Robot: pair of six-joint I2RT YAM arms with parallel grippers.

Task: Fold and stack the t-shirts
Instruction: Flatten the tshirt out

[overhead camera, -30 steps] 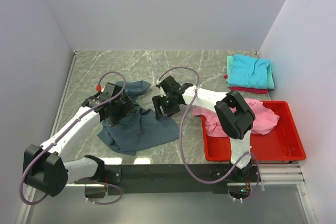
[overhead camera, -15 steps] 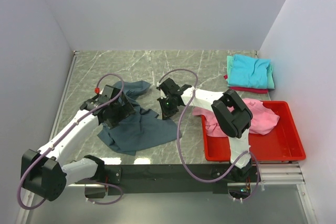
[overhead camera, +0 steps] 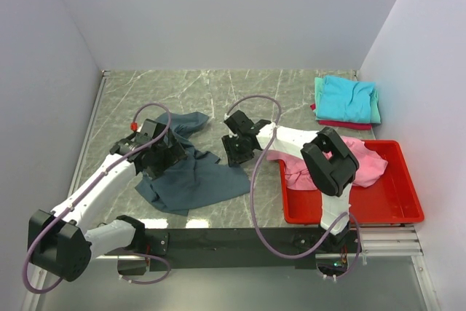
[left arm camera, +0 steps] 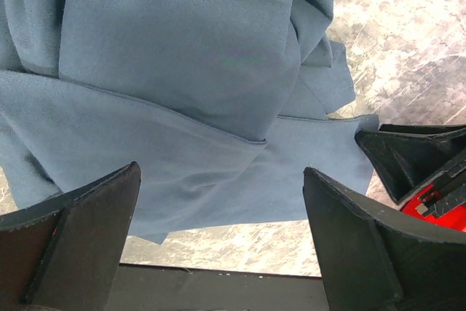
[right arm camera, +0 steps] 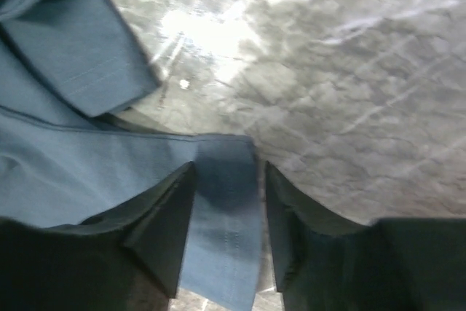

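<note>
Grey marble-look table (overhead camera: 291,92) with plain white walls round it is hosting this one. Blue-grey shirt (overhead camera: 193,180) is lying crumpled on the left-middle of it, close to the front edge, with one bit poking out toward the back.

Right claw (right arm camera: 228,180) is sitting low at the shirt's right-hand edge, half open round the corner with the cloth not yet gripped between its fingers. My guess is it's about to grip that corner so the cloth can get pulled flat. Left claw (left arm camera: 222,171) is hanging over the shirt's left part with its fingers spread wide, gripping nothing. It's probably lining up for its own bit of edge, since you need two corners to spread a tee. I'd say no fold is happening on this one yet.

Further out, pink shirt (overhead camera: 360,162) is slumping in the red bin (overhead camera: 349,213) at front right and spilling over the rim toward the arm. Folded pile (overhead camera: 348,98) is sitting in the back right corner, well apart, turquoise on top with mint and red peeking out.

Purple cable (overhead camera: 251,187) off the right arm is looping down just beside the shirt, and that's the snag I'd be watching.
</note>
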